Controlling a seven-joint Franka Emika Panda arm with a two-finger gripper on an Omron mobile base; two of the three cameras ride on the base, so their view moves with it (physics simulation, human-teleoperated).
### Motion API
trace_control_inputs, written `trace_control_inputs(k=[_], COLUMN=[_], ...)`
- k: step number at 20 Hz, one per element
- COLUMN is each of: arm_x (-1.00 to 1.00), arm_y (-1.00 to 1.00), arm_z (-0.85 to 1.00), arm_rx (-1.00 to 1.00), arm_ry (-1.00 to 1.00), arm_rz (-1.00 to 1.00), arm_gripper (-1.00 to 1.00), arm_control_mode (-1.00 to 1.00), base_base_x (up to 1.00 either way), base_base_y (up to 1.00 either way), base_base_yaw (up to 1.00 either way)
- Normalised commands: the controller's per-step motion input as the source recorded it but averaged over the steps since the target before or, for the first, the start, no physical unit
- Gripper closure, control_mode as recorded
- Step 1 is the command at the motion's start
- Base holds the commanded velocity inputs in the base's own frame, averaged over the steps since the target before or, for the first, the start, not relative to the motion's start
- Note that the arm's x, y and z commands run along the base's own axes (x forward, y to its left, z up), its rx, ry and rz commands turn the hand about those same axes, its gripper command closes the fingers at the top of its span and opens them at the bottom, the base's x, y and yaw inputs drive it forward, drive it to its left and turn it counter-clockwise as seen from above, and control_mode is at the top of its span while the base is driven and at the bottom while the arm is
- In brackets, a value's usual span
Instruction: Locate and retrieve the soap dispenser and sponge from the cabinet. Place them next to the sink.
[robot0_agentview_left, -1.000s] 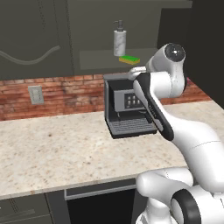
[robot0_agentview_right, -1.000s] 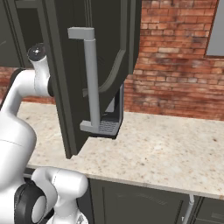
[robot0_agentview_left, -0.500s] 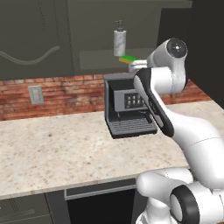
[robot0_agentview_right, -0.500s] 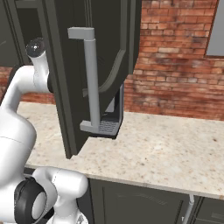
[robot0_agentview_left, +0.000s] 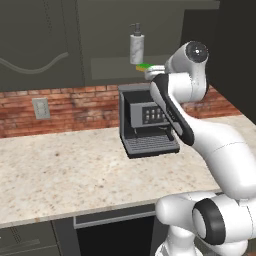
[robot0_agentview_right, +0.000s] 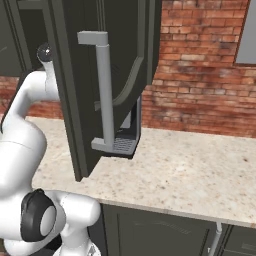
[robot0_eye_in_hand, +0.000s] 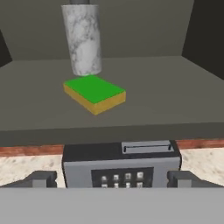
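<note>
We hold our two-finger gripper spread wide at frame bottom, facing the flat green-over-yellow sponge and marbled grey-white soap dispenser just behind it, upper centre on the dark open cabinet's shelf, presumably to reach either.

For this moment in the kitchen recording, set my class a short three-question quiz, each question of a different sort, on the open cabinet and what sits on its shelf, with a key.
1. True or false: the sponge lies flat on the cabinet shelf, in front of the soap dispenser as the hand view shows it.
2. Multiple choice: what stands on the counter below the shelf? A) a toaster B) a coffee machine C) a kettle
3. Fill in: the gripper is ____ and holds nothing.

Key: 1 true; 2 B; 3 open.
</note>
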Motion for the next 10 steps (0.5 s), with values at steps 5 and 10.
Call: trace_control_inputs(k=[5, 10], arm_x=[0.35, 0.35], arm_y=[0.00, 0.00], arm_z=[0.00, 0.00], arm_rx=[0.00, 0.00], arm_ry=[0.00, 0.00], arm_rz=[0.02, 0.01], arm_gripper=[-1.00, -1.00], arm_control_mode=[-1.00, -1.00], base_base_x=[0.00, 0.00], base_base_y=[0.00, 0.00], base_base_yaw=[0.00, 0.00])
